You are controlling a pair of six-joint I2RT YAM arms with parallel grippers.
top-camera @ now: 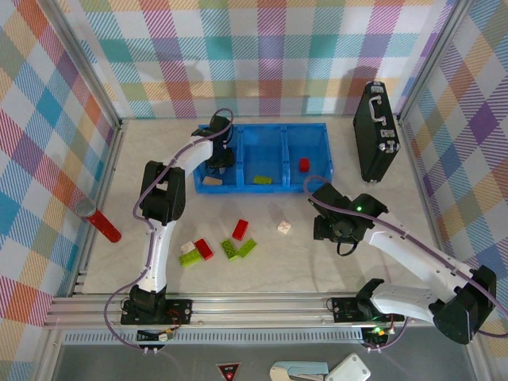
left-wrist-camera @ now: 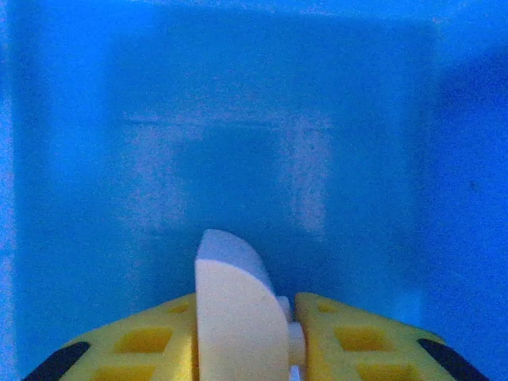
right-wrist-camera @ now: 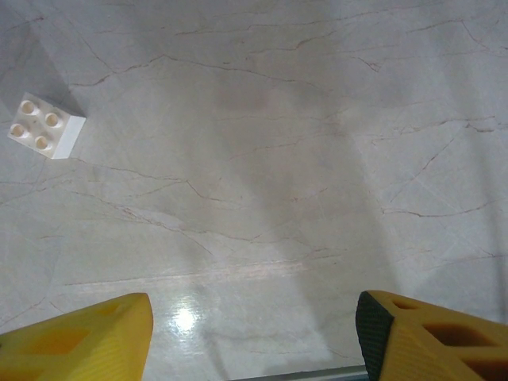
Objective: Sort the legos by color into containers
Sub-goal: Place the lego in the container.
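1. The left arm (top-camera: 159, 214) rose from the table's (top-camera: 317, 270) near edge and stretched toward the far edge, left of centre.
2. Its wrist bent down, and the left gripper (top-camera: 221, 161) pointed downward, its yellow fingers (left-wrist-camera: 143, 341) pressed on a cream brick (left-wrist-camera: 234, 309).
3. The right arm (top-camera: 413, 254) folded at the near right corner, with the forearm running toward the middle.
4. The right gripper (top-camera: 325, 228) hung well above the table, its fingers (right-wrist-camera: 87, 329) well apart.

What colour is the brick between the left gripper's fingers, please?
The brick is cream-white, seen best in the left wrist view.
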